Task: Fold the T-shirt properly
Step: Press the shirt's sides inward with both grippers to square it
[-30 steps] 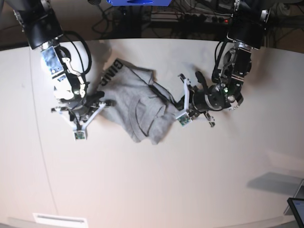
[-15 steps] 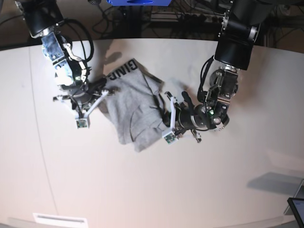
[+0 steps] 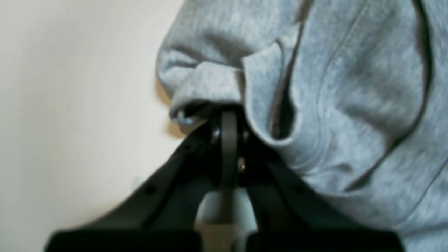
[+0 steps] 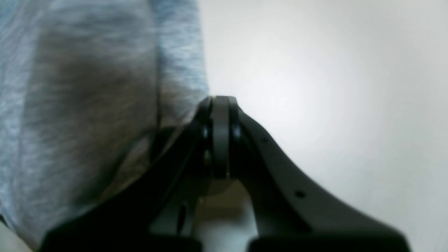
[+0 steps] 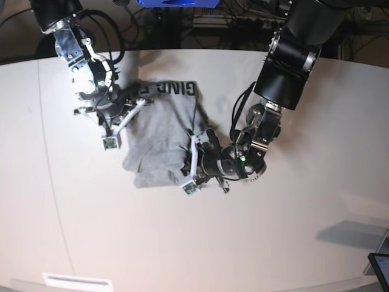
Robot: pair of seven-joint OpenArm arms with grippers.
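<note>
Where the left wrist view looks down its own arm, the left end effector [image 3: 229, 119] is clamped on a bunched edge of the grey T-shirt [image 3: 336, 98], its folds filling the right of the picture, pale desk [image 3: 70, 105] at left. Right wrist view: right end effector [image 4: 220, 105] pinched together on the shirt's edge, cloth spreading left, bare desk at right. Base view: T-shirt [image 5: 159, 137] crumpled on the white desk [image 5: 194, 243] between both arms, black lettering along its far edge; left end effector [image 5: 193, 164] grips its near right side, right end effector [image 5: 126, 117] its left side.
</note>
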